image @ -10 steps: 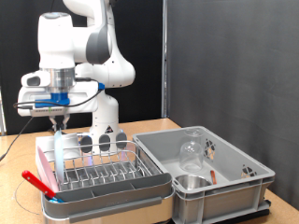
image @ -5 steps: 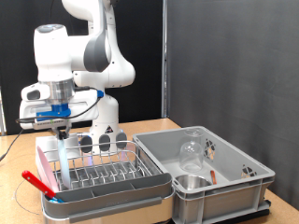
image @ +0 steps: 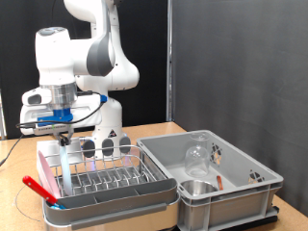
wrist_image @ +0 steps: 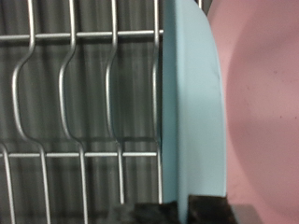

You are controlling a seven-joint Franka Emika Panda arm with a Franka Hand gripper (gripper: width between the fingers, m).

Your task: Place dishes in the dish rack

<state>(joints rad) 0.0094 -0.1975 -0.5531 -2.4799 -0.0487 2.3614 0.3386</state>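
Gripper: the gripper (image: 63, 132) hangs over the end of the dish rack (image: 111, 179) at the exterior view's left, above the counter (image: 154, 132).
Held item: a thin pale-blue dish (wrist_image: 192, 103) runs down from it; the wrist view shows it edge-on beside a pink dish (wrist_image: 262, 103), with the rack wires (wrist_image: 70, 93) behind.
Fingers: dark fingertips (wrist_image: 159, 213) sit at the blue dish's end, apparently closed on it, though the contact itself is barely in view.
Doing it well: by my judgement the blue dish should stay upright and parallel to the prongs, so it slides into one slot without scraping the pink dish.
Other dishes: a clear glass (image: 196, 154), a metal cup (image: 198, 188) and a red-handled utensil (image: 218, 179) lie in the grey tub (image: 265, 183), right beside the rack.
Rack edge: a red item (image: 40, 186) lies at its near corner.
Hard to see: whether the blue dish's lower edge already touches the rack; whether the blue and pink dishes touch; the blue dish's full outline.
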